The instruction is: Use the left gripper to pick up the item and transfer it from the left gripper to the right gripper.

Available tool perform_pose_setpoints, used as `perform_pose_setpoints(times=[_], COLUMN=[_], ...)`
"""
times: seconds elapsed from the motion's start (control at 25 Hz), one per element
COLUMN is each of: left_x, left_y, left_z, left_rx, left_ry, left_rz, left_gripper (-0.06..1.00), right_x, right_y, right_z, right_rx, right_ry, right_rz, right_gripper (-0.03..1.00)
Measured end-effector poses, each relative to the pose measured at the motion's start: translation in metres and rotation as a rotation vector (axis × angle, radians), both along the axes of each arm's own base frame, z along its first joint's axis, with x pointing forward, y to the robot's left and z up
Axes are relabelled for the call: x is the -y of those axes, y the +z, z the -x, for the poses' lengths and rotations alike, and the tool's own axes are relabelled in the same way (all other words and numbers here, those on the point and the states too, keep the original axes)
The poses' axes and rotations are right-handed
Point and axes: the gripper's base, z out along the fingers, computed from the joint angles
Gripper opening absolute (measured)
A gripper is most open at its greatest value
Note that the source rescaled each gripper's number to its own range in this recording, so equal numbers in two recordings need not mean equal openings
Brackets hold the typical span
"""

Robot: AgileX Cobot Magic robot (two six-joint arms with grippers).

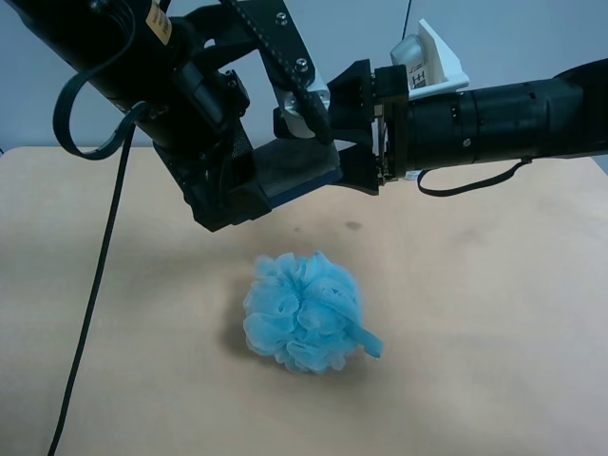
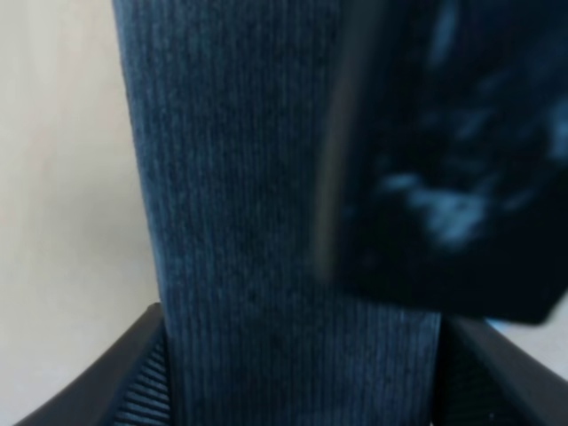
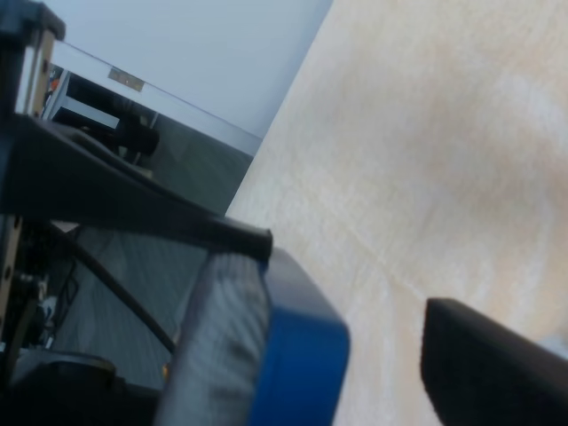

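Note:
The item [image 1: 296, 174], a dark grey felt block with a blue underside, hangs in the air above the table. My left gripper [image 1: 255, 193], on the bulky arm with the loose cable, is shut on one end of it. In the left wrist view the felt [image 2: 248, 222] fills the frame between my left gripper's [image 2: 302, 386] fingertips [image 2: 133, 373]. My right gripper [image 1: 355, 133] reaches in from the other side and stands open, its jaws on either side of the item's free end. The right wrist view shows the item [image 3: 297, 351] between one finger [image 3: 133, 200] and the other [image 3: 493, 368], with a gap on the blue side.
A light-blue mesh bath puff [image 1: 306, 312] lies on the wooden table [image 1: 494, 313] below the two grippers. The left arm's black cable [image 1: 95, 285] hangs down to the table's front at the exterior high view's left.

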Motion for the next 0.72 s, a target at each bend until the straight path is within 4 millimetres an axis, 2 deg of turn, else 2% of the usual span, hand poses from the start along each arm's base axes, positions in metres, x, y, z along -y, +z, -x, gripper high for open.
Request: perform_pose_setpoints(times=[0.28, 0.36, 0.48, 0.52, 0.6, 0.64, 0.72], left_x=[0.0020, 0.0022, 0.0024, 0.0025, 0.0024, 0.0021, 0.0019], left_y=[0.0001, 0.0002, 0.0004, 0.0005, 0.0009, 0.0013, 0.0017], left_z=[0.0019, 0.0021, 0.0019, 0.0018, 0.0019, 0.0017, 0.0017], left_rx=[0.003, 0.003, 0.007, 0.011, 0.018, 0.023, 0.028], left_ry=[-0.055, -0.059, -0.063, -0.068, -0.078, -0.080, -0.082], left_rz=[0.001, 0.003, 0.004, 0.004, 0.001, -0.003, -0.004], left_gripper=[0.00, 0.00, 0.00, 0.00, 0.00, 0.00, 0.00], right_x=[0.0000, 0.0000, 0.0000, 0.0000, 0.0005, 0.0006, 0.0007], right_y=[0.0000, 0.0000, 0.0000, 0.0000, -0.0011, -0.0022, -0.0028], right_z=[0.0000, 0.0000, 0.0000, 0.0000, -0.0012, -0.0017, -0.0022], right_rx=[0.000, 0.000, 0.000, 0.001, 0.002, -0.004, -0.009], right_ry=[0.000, 0.000, 0.000, 0.000, -0.013, -0.018, -0.023], right_rz=[0.000, 0.000, 0.000, 0.000, 0.013, 0.018, 0.020], right_gripper=[0.83, 0.74, 0.53, 0.42, 0.11, 0.05, 0.06])
